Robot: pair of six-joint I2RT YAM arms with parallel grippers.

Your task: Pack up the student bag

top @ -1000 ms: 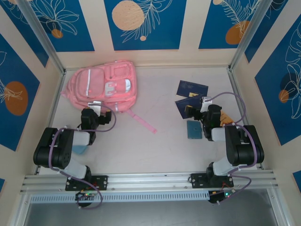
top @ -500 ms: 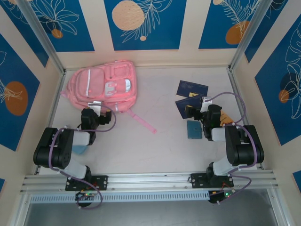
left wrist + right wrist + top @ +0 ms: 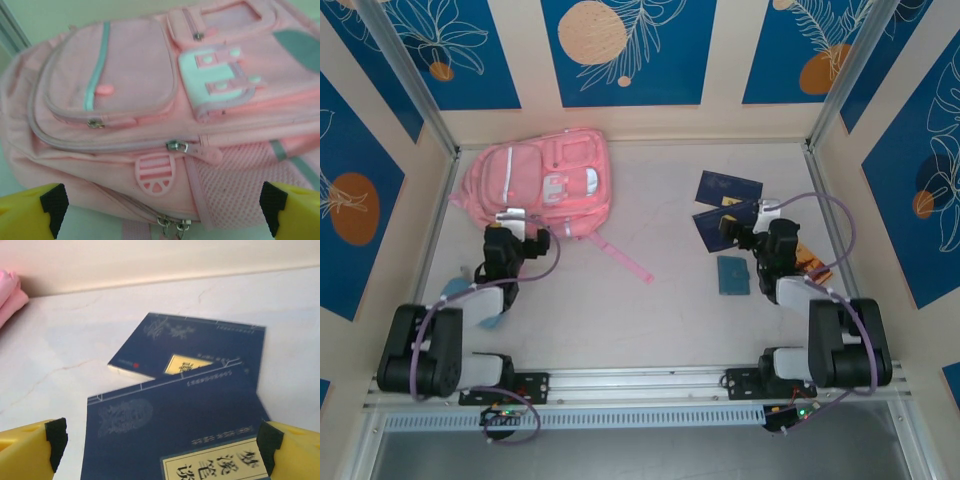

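Observation:
The student bag (image 3: 535, 183) is a pink backpack lying flat at the back left of the table, front pockets up. My left gripper (image 3: 516, 226) sits at its near edge, open, with nothing between the fingers. In the left wrist view the student bag (image 3: 150, 100) is close ahead with its zippers closed, and a pair of zipper pulls (image 3: 172, 223) lies between the yellow fingertips (image 3: 50, 205). My right gripper (image 3: 733, 233) hangs open over two dark blue booklets (image 3: 715, 225). The nearer booklet (image 3: 170, 430) overlaps the farther one (image 3: 200, 340), and my right gripper (image 3: 162, 442) holds nothing.
A small teal case (image 3: 733, 275) lies just near of the booklets. An orange item (image 3: 811, 263) lies by the right arm and a light blue item (image 3: 485, 318) under the left arm. A loose pink strap (image 3: 625, 260) trails toward the table's middle. Walls close three sides.
Both arms have risen. The left gripper moved up at the bag's near edge and the right gripper moved up over the booklets. Both stayed open.

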